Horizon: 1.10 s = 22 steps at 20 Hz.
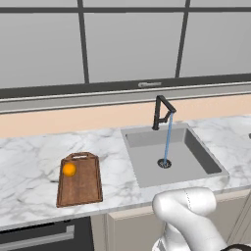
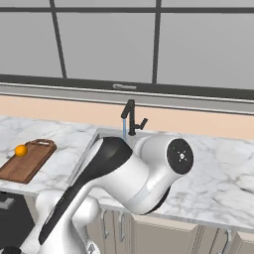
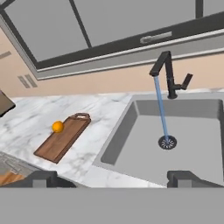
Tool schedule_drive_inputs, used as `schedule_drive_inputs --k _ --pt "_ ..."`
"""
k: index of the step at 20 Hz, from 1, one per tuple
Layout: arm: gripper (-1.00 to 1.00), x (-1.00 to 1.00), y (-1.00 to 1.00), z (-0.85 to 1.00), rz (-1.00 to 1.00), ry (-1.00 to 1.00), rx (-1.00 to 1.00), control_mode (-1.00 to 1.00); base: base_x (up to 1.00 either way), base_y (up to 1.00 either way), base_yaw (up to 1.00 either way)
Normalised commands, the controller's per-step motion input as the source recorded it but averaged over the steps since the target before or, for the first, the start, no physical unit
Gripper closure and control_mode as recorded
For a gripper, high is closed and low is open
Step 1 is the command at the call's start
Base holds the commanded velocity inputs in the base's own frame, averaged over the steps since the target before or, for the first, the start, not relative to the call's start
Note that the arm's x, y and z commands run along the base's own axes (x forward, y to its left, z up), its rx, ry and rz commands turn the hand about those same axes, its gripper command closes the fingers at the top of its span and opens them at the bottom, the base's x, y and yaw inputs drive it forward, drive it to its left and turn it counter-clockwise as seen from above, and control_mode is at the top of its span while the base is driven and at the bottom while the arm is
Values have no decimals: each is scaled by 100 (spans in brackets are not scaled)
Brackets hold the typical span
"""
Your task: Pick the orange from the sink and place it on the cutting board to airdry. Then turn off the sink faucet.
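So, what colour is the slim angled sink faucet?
Matte black faucet, clearest in the hand view.

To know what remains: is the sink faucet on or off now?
On. A blue stream runs from the sink faucet down to the drain.

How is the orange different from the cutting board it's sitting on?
The orange is a round, bright orange ball; the cutting board is a flat, dark brown wooden rectangle. The orange is much smaller than the cutting board. The cutting board has a handle cut-out at its far end, and the orange is smooth all over. The orange rests on the board and the board on the marble counter, left of the sink.
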Motion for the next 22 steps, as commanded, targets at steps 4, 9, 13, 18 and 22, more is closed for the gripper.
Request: schedule_drive_inputs --k 4,9,13,18,22 --pt "-100 37 0 -31 3 0 3 -100 0 0 0" --pt "-100 51 3 -14 6 0 0 -100 0 0 0" --pt "-100 53 -5 -14 13 0 0 -100 0 0 0" --pt "-100 38 -4 -32 19 0 0 -100 0 0 0" --pt "-100 30 -1 -37 28 -4 2 -100 0 0 0"
